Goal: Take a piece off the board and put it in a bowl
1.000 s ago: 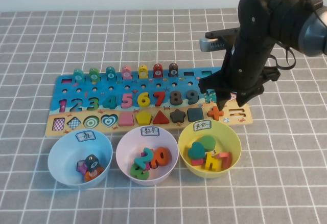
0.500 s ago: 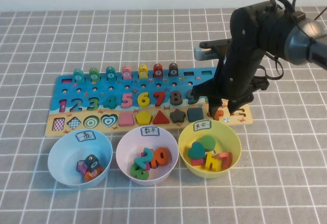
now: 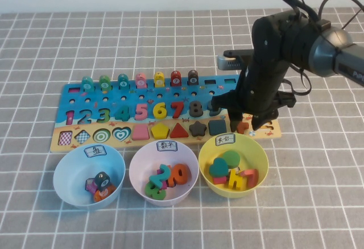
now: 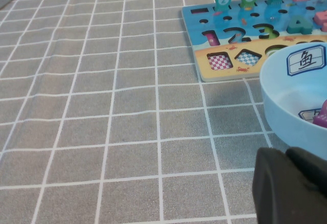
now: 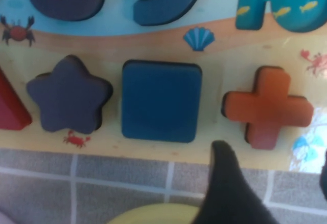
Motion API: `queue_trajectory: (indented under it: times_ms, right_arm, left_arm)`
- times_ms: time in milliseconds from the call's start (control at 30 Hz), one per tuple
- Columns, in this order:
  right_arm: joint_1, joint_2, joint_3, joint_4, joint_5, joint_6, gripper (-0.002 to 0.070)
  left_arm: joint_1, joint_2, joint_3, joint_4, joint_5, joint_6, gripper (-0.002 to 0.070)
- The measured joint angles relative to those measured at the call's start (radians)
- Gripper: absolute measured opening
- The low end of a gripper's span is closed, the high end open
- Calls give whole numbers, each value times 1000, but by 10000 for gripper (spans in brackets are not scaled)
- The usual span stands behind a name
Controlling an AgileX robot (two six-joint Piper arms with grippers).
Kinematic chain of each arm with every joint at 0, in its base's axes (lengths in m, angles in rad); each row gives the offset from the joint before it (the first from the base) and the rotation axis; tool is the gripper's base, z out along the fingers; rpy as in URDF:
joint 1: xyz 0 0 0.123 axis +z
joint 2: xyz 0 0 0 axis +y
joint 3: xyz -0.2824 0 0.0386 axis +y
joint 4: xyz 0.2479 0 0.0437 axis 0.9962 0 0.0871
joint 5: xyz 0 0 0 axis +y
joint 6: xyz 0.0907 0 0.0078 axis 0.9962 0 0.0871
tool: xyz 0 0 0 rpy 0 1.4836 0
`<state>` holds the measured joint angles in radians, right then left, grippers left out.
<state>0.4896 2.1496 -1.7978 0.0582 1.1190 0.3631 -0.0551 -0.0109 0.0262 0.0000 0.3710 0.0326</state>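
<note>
The orange plus piece [image 3: 243,127] lies in its slot at the right end of the board's [image 3: 114,98] tan strip. It shows in the right wrist view [image 5: 268,106] beside a dark blue square. My right gripper [image 3: 244,125] is open and low over the board, with one finger on each side of the plus. In the right wrist view the gripper [image 5: 276,183] has its fingertips at the board's near edge. The yellow bowl [image 3: 259,146] stands just in front of the plus and holds several pieces. My left gripper [image 4: 294,188] is shut and empty, next to the light-blue bowl [image 4: 286,106].
A lilac bowl [image 3: 136,164] and the light-blue bowl [image 3: 62,169] stand in a row left of the yellow one, each holding pieces. Numbers, shapes and pegs fill much of the rest of the board. A grey checked cloth [image 3: 318,192] covers the table.
My right arm has moved down and a little to the left. Its open fingers now sit lower around the plus piece. The piece has not moved.
</note>
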Motion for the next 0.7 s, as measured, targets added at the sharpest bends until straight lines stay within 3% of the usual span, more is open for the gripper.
queue_trajectory:
  times_ms: [300, 700]
  right_arm:
    - [0, 6, -18, -29, -2, 0, 442]
    - [1, 8, -20, -33, -42, 4, 396]
  left_arm:
    - [0, 0, 0, 0, 0, 0, -1]
    - [0, 0, 0, 0, 0, 0, -1]
